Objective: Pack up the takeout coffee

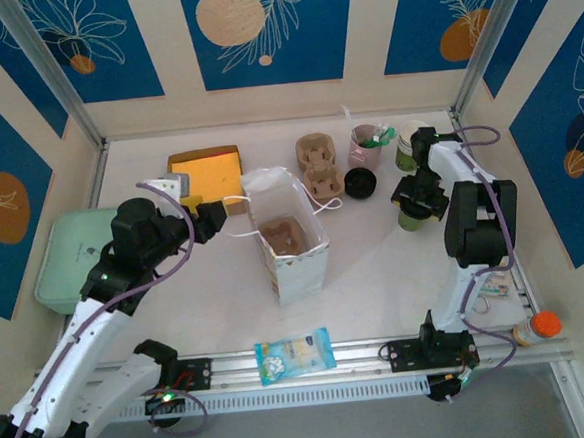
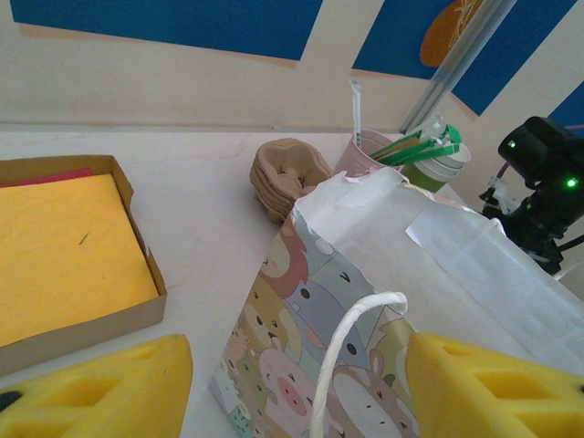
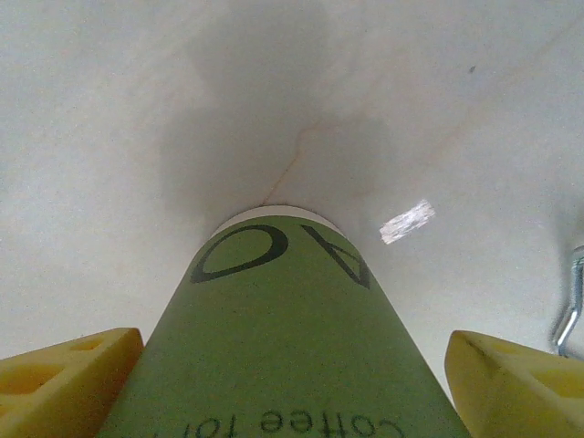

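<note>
1. My right gripper [image 1: 418, 202] is on the right side of the table [image 1: 199, 316], down over the green coffee cup [image 1: 410, 220].
2. Its jaws are wide, with one yellow finger [image 3: 64, 383] on each side of the cup. One finger is right up by the cup's side, and I cannot tell if it touches. On the other side the second finger touches, but I cannot tell if I am holding the cup.
3. The cup's far end rests on the white table, well apart from the bag. It has black letters on its green side.
4. My left gripper [image 1: 215, 216] is just beside the paper bag [image 1: 300, 264], at its left top edge.
5. Those jaws are apart too. The bag's white loop handle [image 2: 351, 356] hangs between my fingers, but they do not pinch it.
6. The bag stands open in the middle of the table, with cartoon animals on its side. A brown cup holder [image 1: 285, 235] sits inside it.
7. Behind the bag are a stack of cup holders [image 1: 318, 167], a pink cup [image 1: 369, 148] with sticks in it, a black lid [image 1: 360, 182] and a second green cup [image 1: 410, 149].
8. A box [image 1: 209, 172] with something yellow inside sits behind my left gripper, and a pale green tray [image 1: 62, 260] lies at the far left.
</note>
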You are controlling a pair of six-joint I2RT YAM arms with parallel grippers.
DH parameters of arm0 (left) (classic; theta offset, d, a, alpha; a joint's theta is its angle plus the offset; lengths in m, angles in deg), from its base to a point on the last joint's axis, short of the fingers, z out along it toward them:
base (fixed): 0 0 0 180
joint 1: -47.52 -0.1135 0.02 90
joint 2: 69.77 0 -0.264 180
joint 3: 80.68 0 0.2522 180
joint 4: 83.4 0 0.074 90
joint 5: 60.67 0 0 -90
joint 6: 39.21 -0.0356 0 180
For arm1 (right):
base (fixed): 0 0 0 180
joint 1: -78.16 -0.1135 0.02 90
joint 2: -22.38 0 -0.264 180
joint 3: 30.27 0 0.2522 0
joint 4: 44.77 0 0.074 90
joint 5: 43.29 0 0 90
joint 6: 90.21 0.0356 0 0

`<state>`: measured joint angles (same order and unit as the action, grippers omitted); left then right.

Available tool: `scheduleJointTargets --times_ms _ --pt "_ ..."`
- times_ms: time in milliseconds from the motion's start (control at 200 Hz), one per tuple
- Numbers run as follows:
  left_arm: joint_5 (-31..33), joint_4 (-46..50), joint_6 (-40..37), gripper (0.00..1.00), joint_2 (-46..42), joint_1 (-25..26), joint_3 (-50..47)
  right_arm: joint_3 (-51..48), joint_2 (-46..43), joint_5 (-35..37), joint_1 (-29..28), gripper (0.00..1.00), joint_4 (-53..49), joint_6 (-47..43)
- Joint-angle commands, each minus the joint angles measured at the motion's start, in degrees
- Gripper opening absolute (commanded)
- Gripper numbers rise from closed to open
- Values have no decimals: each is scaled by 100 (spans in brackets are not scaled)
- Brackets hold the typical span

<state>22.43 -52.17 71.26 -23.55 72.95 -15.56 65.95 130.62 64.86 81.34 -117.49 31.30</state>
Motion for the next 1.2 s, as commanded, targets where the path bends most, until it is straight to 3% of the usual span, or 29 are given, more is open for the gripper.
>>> scheduleJointTargets --times_ms 0,340,645,1196 --pt "97 30 -113 63 -122 41 25 62 -316 -56 -165 72 -287 58" --pt "48 -26 -34 63 -187 41 -46 783 -1085 -80 -738 66 -1031 -22" --pt "-82 48 -54 63 -282 41 -64 2094 -1647 -156 -1490 63 -1826 -11" --pt "-488 110 -1 63 -236 41 -116 4750 -1588 -194 -3289 58 -2676 134"
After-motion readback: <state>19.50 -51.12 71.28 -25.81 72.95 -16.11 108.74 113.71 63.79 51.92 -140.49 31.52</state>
